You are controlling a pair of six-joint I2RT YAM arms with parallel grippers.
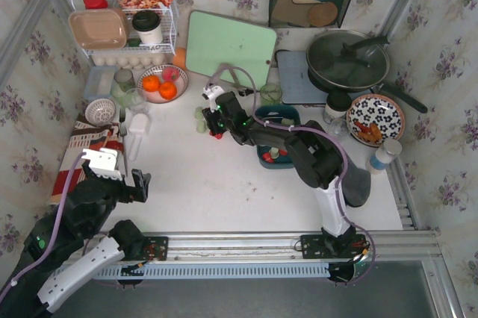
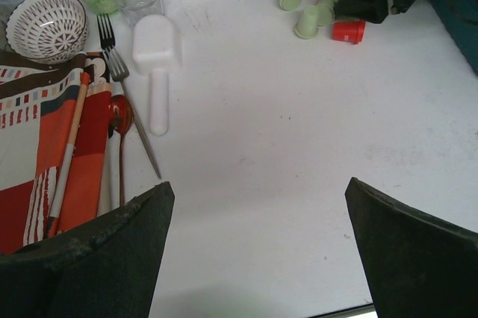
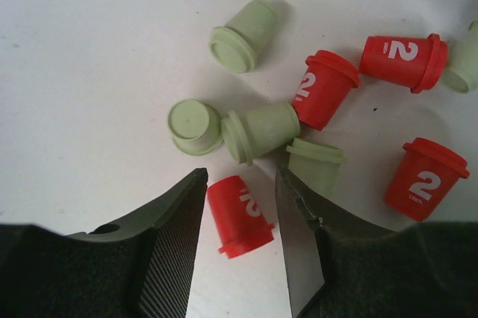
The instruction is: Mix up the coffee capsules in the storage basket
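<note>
Between right hand (image 3: 240, 184) jaws, red capsule (image 3: 239, 217), lying sideways

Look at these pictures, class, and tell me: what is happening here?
Two robot arms work at a white table. The right gripper is down among loose red and green capsules left of the teal basket, its fingers either side of one red capsule on the table; whether they grip it yet is unclear. The left gripper hovers wide open over bare table, holding nothing.

Dark fingers (image 3: 164, 258), lilac cables (image 1: 67, 187)
</note>
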